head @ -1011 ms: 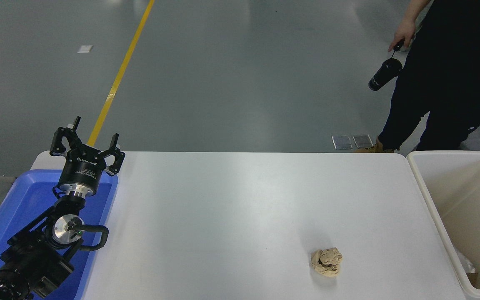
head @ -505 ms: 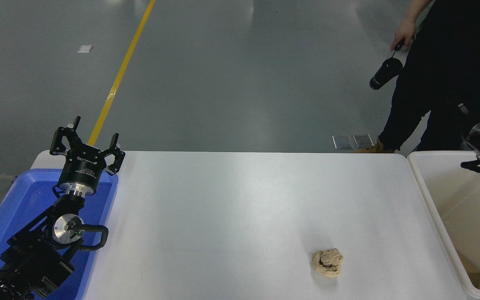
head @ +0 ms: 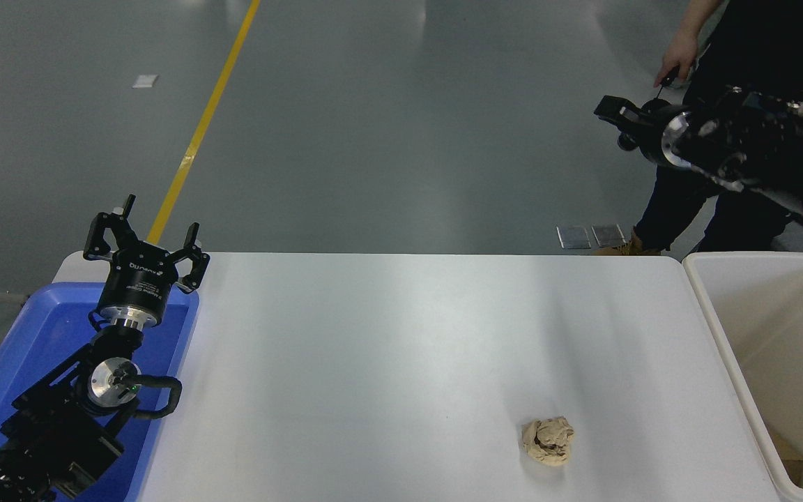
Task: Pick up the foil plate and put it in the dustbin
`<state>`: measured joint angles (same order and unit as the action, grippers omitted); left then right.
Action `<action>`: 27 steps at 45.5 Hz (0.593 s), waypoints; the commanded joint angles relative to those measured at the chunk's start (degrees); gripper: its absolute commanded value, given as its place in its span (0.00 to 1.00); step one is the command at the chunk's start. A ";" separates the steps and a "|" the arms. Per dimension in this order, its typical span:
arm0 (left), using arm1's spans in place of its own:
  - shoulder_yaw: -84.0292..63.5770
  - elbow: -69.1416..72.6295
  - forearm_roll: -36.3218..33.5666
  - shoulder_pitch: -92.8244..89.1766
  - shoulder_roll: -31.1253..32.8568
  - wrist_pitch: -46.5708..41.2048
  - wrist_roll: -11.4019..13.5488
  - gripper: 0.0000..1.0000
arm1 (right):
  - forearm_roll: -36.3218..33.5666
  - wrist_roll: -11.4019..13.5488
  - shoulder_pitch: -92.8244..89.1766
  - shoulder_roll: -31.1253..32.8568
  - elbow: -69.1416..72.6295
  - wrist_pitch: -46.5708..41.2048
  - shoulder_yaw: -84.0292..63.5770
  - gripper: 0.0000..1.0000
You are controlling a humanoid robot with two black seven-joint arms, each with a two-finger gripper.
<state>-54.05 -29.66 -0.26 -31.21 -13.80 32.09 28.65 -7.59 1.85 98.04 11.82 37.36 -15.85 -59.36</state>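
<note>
Surface (head: 401, 335): white, you see only a paper ball (head: 546, 440).
Foil plate: not visible, maybe hidden in dustbin (head: 712, 307).
Right hand (head: 617, 115): raised high, state unclear.
Left hand (head: 143, 240): parked, fingers wide.
Progress: likely done.

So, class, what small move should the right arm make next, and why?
Probably draw the right gripper further left, away from the person. It hangs high beyond the table, and no foil plate shows there, only a paper ball. The left gripper is parked.
</note>
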 commanded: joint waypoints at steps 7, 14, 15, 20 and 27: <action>0.00 0.04 0.00 0.00 0.00 -0.01 0.09 0.98 | 0.03 0.08 20.69 -0.75 20.63 -20.09 -9.37 1.00; -0.09 0.04 0.00 0.09 0.00 -0.10 0.09 0.98 | 0.03 0.08 29.21 -0.93 32.14 -27.04 -10.08 1.00; -0.09 0.04 0.00 0.09 0.00 -0.10 0.09 0.98 | 0.12 0.08 30.44 -0.93 33.64 -27.56 -10.08 1.00; -0.09 0.04 0.00 0.09 0.00 -0.10 0.09 0.98 | 0.12 0.08 34.75 -0.49 40.58 -29.15 -10.16 1.00; -0.09 0.04 0.00 0.09 0.00 -0.10 0.18 0.98 | 0.12 0.08 38.09 0.48 46.39 -29.15 -10.25 1.00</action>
<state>-54.12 -29.62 -0.25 -31.12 -13.80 31.99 28.75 -7.50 1.92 127.88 11.31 71.62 -41.30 -68.70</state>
